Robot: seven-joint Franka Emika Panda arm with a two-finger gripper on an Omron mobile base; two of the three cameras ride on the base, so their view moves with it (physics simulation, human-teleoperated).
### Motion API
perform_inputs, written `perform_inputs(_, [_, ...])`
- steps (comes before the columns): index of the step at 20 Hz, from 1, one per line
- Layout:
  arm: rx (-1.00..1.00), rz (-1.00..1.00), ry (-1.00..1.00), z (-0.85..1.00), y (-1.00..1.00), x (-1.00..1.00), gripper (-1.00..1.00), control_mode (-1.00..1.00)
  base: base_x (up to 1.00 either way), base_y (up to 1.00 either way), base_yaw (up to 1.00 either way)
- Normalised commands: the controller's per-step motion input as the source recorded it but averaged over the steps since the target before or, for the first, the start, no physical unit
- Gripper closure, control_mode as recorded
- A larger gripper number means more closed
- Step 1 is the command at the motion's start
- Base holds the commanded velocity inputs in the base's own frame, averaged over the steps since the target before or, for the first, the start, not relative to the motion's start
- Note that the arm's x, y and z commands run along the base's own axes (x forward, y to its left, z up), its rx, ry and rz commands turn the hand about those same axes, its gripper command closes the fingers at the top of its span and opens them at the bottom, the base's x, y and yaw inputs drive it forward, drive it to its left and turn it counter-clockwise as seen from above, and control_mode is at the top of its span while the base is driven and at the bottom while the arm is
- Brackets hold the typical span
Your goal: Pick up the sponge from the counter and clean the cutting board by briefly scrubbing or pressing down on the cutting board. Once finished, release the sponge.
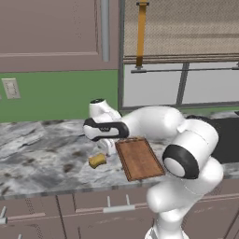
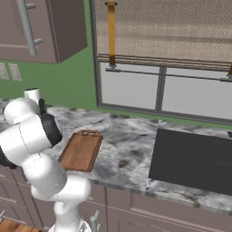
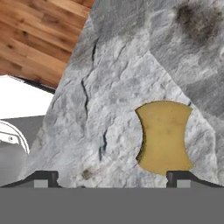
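Note:
The yellow-orange sponge (image 1: pixel 97 161) lies on the marbled counter (image 1: pixel 42 154), just left of the reddish-brown cutting board (image 1: pixel 140 158) and off it. My gripper (image 1: pixel 107 147) hangs right above the sponge, beside the board's near-left corner. In the hand view my gripper (image 3: pixel 113 179) is open, its fingertips (image 3: pixel 42 177) far apart over bare stone. The sponge (image 3: pixel 164 138) rests flat on the counter (image 3: pixel 113 87) just beyond the right tip, with nothing gripping it. From the right base view the cutting board (image 2: pixel 81 149) shows beside my arm.
A black stovetop (image 2: pixel 195 161) is set into the counter right of the board. The window (image 1: pixel 182 84) and green wall run behind. The counter's front edge (image 1: pixel 56 192) is below the sponge in the left base view, with cabinets under it.

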Motion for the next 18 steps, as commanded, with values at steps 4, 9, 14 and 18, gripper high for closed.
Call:
perform_inputs(4, [0.03,0.0,-0.11,0.74,-0.23,-0.81,-1.0,-1.0,0.0,0.0,0.0])
perform_inputs(9, [0.05,-0.04,-0.12,0.64,-0.27,-0.97,-1.0,-1.0,0.0,0.0,0.0])
perform_inputs(14, [0.02,-0.08,-0.13,0.7,-0.3,-0.92,-1.0,-1.0,0.0,0.0,0.0])
perform_inputs(18, [0.0,-0.1,-0.16,0.76,-0.31,-0.82,-1.0,-1.0,0.0,0.0,0.0])
